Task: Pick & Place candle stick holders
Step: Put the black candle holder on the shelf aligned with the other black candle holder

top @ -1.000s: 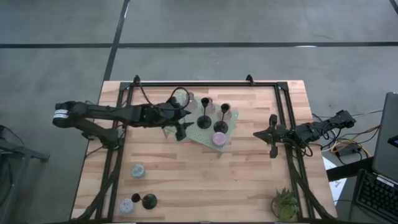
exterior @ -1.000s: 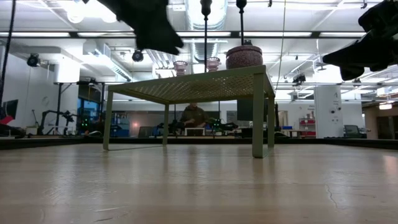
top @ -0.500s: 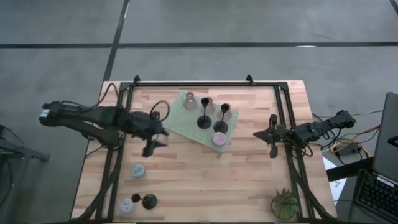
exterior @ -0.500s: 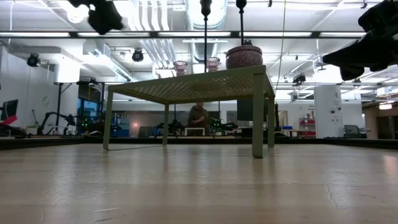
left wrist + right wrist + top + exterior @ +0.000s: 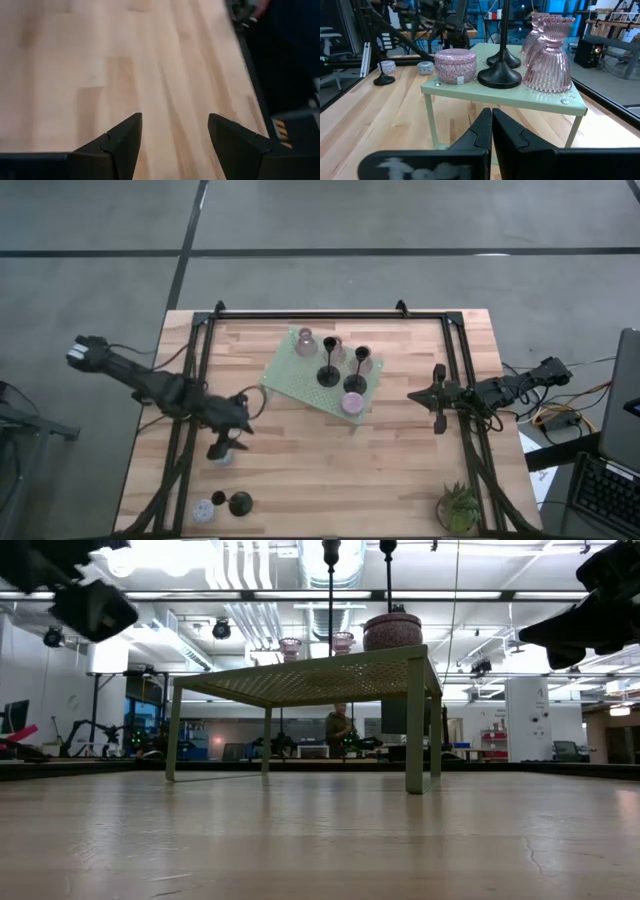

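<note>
The pale green stand [image 5: 290, 375] carries three pinkish glass holders [image 5: 549, 60], two black slim-stemmed holders [image 5: 328, 374] and a squat lavender holder [image 5: 353, 402]. Another lavender holder [image 5: 224, 458] stands on the table, mostly hidden under my left gripper [image 5: 222, 446]. That gripper is open and empty; its wrist view [image 5: 175, 135] shows only bare wood between the fingers. A lavender holder [image 5: 204, 509] and a black holder [image 5: 240, 503] stand by the near left corner. My right gripper [image 5: 438, 418] waits shut and empty, right of the stand.
A spiky green plant [image 5: 458, 508] stands at the near right corner. A black frame [image 5: 320, 313] runs along the table's far and side edges. Bare wood lies between the stand and the near edge. A person shows far back in the room [image 5: 340, 730].
My left gripper has left the stand's far left corner. It has swung toward the table's near left, ending over the lavender holder that stands on the table. The holders on the stand have stayed in place.
</note>
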